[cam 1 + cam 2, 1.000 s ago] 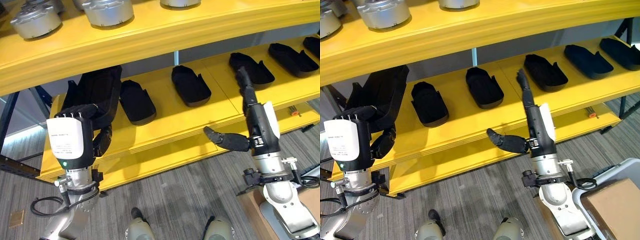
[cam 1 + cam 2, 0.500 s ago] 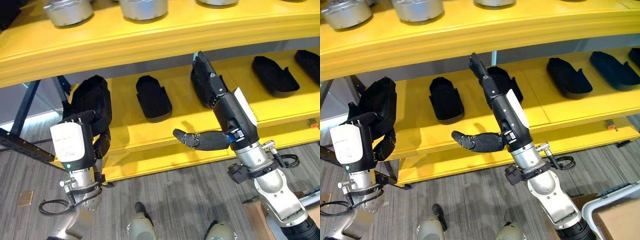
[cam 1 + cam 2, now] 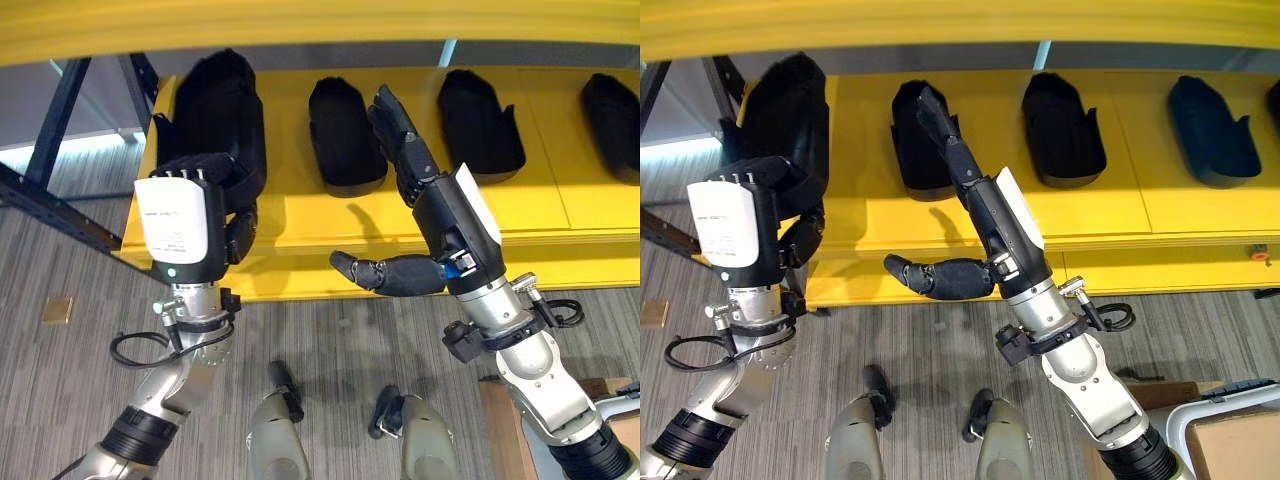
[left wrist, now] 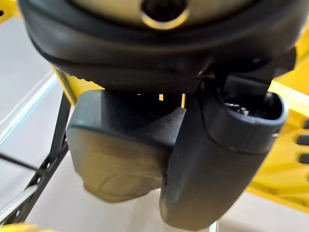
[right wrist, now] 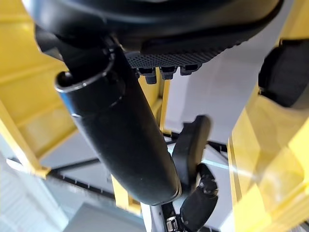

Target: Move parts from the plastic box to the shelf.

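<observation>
Two hands are up at the yellow shelf (image 3: 300, 215). Our left hand (image 3: 185, 225) is curled round a black part (image 3: 215, 110) at the shelf's left end. Our right hand (image 3: 440, 215) is released, fingers straight over the shelf, thumb out. More black parts (image 3: 345, 135) lie in a row there.

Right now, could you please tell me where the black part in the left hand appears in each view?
Left eye view: black part, upper left, gripped by the left hand.
Right eye view: upper left too.
Left wrist view: close, just past the thumb.
Right wrist view: I cannot tell.
Shared landmark: the yellow shelf.
</observation>
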